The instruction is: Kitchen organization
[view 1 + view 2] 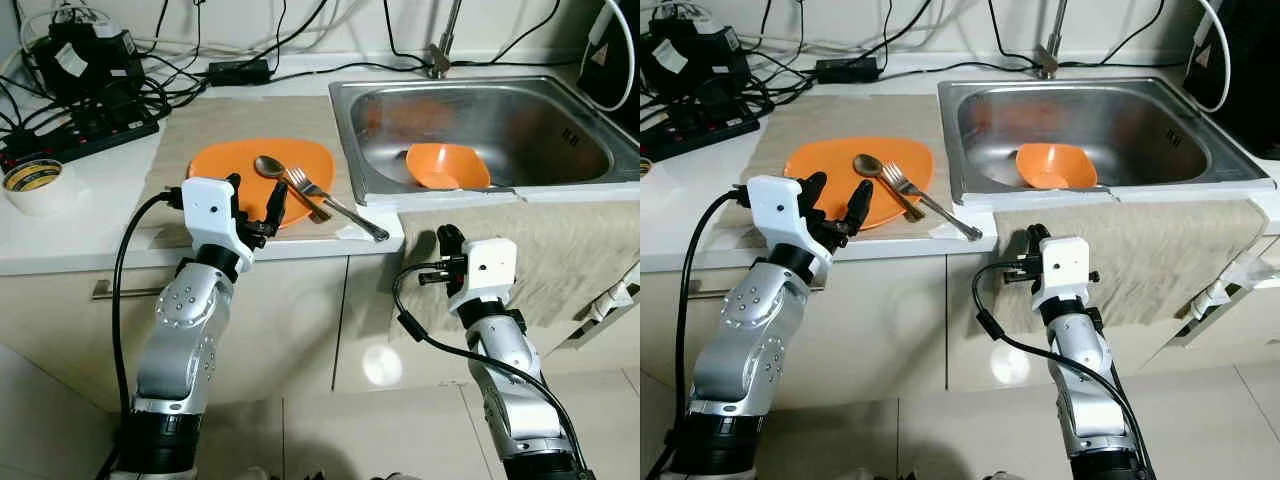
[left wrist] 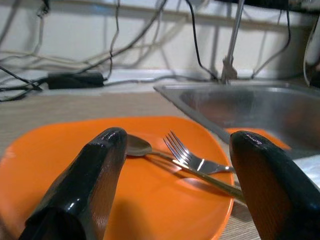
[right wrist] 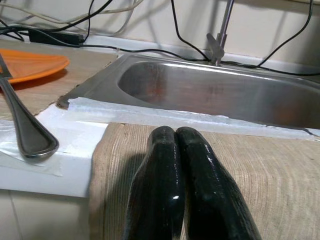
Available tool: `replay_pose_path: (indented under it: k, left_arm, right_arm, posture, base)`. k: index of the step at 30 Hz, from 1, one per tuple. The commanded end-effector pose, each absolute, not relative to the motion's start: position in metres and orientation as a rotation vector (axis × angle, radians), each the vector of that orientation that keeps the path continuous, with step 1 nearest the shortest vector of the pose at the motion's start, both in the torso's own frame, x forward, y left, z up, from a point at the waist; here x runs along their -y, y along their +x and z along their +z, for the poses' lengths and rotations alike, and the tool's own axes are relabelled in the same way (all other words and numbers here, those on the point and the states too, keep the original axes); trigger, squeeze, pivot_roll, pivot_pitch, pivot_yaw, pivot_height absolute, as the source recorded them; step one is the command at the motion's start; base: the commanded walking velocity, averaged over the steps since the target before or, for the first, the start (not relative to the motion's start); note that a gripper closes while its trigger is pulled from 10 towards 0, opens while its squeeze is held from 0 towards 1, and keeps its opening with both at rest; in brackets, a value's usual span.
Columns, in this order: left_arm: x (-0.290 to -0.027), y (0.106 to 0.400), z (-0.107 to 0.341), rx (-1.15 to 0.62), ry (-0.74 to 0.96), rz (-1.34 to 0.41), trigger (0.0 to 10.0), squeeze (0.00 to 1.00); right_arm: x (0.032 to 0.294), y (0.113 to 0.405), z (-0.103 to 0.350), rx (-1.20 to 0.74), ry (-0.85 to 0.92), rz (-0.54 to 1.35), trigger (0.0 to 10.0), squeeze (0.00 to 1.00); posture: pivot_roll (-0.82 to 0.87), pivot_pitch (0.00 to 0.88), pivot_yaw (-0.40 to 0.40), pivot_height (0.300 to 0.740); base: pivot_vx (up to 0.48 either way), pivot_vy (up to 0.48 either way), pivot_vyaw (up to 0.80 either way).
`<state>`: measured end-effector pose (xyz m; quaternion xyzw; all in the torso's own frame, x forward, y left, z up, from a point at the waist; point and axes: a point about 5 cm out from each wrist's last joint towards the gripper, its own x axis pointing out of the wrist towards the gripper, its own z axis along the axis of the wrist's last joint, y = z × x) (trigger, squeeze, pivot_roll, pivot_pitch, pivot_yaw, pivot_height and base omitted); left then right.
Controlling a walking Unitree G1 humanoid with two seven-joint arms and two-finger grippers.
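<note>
From the head views, your left gripper [image 1: 255, 212] hangs spread wide at the near rim of the orange plate [image 1: 225, 165], where the spoon [image 1: 270, 166] and fork [image 1: 310, 186] lie side by side; close carelessly and you could shove the plate or flick the fork's overhanging handle off the counter. In the left wrist view, the handles' ends are cut off (behind one finger). In the right wrist view, your right gripper [image 3: 177, 175] is pressed shut on nothing, below the sink [image 3: 210, 95].
</note>
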<state>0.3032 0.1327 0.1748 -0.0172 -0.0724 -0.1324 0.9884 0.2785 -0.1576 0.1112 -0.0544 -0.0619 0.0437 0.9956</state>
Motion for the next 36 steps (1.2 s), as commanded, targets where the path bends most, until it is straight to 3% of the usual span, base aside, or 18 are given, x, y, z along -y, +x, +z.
replay_pose_path:
  k: [1, 7, 15, 22, 36]
  left_arm:
    - [-0.128, 0.307, 0.175, 0.117, 0.001, -0.291, 10.0, 0.0]
    - [-0.118, 0.323, 0.189, 0.088, 0.053, -0.338, 10.0, 0.0]
    - [-0.105, 0.338, 0.206, 0.065, -0.008, -0.368, 10.0, 0.0]
    - [-0.09, 0.355, 0.214, -0.073, -0.047, -0.407, 10.0, 0.0]
    - [-0.095, 0.375, 0.198, -0.256, 0.013, -0.364, 10.0, 0.0]
  right_arm:
    - [0.157, 0.281, 0.116, 0.141, -0.109, 0.084, 10.0, 0.0]
    - [0.155, 0.281, 0.116, 0.145, -0.105, 0.081, 10.0, 0.0]
    - [0.152, 0.282, 0.115, 0.15, -0.099, 0.08, 10.0, 0.0]
    - [0.152, 0.283, 0.116, 0.153, -0.1, 0.077, 10.0, 0.0]
    - [0.151, 0.281, 0.115, 0.155, -0.101, 0.076, 10.0, 0.0]
  posture:
    - [0.02, 0.0, 0.017, 0.74]
    - [0.01, 0.0, 0.027, 0.74]
    - [0.0, 0.0, 0.038, 0.74]
    - [-0.01, 0.0, 0.045, 0.74]
    - [-0.02, 0.0, 0.053, 0.74]
  base:
    - [0.0, 0.0, 0.0]
    - [0.0, 0.0, 0.0]
    - [0.0, 0.0, 0.0]
    - [0.0, 0.0, 0.0]
    - [0.0, 0.0, 0.0]
